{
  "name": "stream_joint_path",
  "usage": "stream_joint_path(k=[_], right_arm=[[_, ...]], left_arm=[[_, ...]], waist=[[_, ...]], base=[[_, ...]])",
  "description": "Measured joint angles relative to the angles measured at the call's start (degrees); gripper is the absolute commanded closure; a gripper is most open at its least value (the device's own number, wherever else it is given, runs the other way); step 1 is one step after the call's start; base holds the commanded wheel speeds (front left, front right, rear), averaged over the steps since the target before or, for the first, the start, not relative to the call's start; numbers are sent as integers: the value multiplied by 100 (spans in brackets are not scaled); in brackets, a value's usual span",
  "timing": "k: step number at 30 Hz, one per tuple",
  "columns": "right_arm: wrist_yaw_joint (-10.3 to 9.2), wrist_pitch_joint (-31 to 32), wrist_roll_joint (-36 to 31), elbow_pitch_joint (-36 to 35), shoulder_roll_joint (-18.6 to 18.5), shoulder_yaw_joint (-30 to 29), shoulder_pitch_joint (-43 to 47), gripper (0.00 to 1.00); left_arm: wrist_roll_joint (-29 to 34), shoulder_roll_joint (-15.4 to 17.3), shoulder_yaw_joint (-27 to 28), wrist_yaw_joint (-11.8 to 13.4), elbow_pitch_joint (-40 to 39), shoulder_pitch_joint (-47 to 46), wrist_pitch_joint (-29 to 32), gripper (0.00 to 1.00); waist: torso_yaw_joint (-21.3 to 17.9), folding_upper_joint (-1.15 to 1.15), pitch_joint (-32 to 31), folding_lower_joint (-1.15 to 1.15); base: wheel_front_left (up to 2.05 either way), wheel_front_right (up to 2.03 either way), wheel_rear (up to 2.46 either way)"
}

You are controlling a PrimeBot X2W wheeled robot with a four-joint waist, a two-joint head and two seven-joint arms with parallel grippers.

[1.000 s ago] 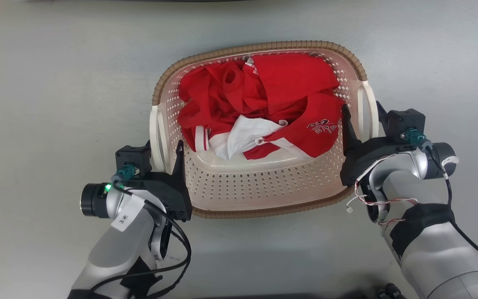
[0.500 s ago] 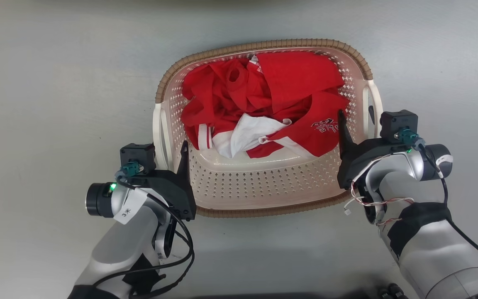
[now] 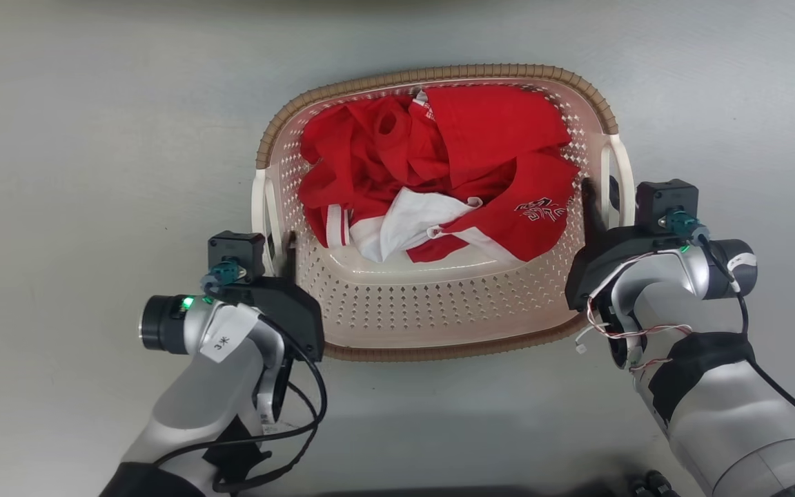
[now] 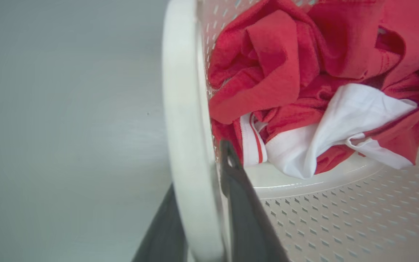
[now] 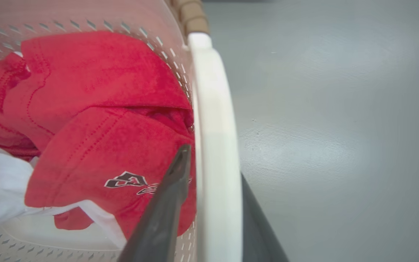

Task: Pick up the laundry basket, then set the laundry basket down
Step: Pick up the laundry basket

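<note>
Against the frame of half a second ago, both grippers are seen drawn in tighter. The inner finger of the left gripper (image 3: pixel 281 243) has closed in toward the left handle (image 3: pixel 263 207), and the right gripper (image 3: pixel 601 190) has closed in at nearly the same place on the right handle (image 3: pixel 624 172). The small pale pink-white perforated plastic laundry basket with a brown woven-look rim (image 3: pixel 439 352) is found at nearly the same place in the head view.

In the left wrist view the left gripper (image 4: pixel 202 160) is closed on the white handle bar (image 4: pixel 184 127), with one dark finger on either side. In the right wrist view the right gripper (image 5: pixel 213 163) is likewise pinched on its handle bar (image 5: pixel 215 145), with one finger inside against the wall and the other outside.

A crumpled heap of red and white clothes (image 3: pixel 439 166) fills the far half of the basket, and a red fold with dark lettering lies close to the right inner finger. A smooth grey surface (image 3: pixel 94 138) lies all around.

The basket is held between the two grippers, mouth upward. Its long axis runs left to right across the head view, with a handle at each short end and the right end turned slightly away from the robot.
</note>
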Motion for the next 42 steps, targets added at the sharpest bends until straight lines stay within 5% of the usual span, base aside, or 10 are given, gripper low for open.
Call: stream_joint_path(k=[1,4,42], right_arm=[[-23,0,34,16,-14,21,-8,71],[-26,2,88,57,-36,92,-15,100],[-126,266,1023,203,-16,1047,584,100]], left_arm=[[0,41,-37,9,16,-5,4,100],[-65,73,-134,36,19,-35,4,100],[-704,24,-835,35,633,239,52,100]], waist=[[-3,0,0,0],[-11,0,-6,0],[22,0,-1201,0]], base=[[0,0,0],[0,0,0],[0,0,0]])
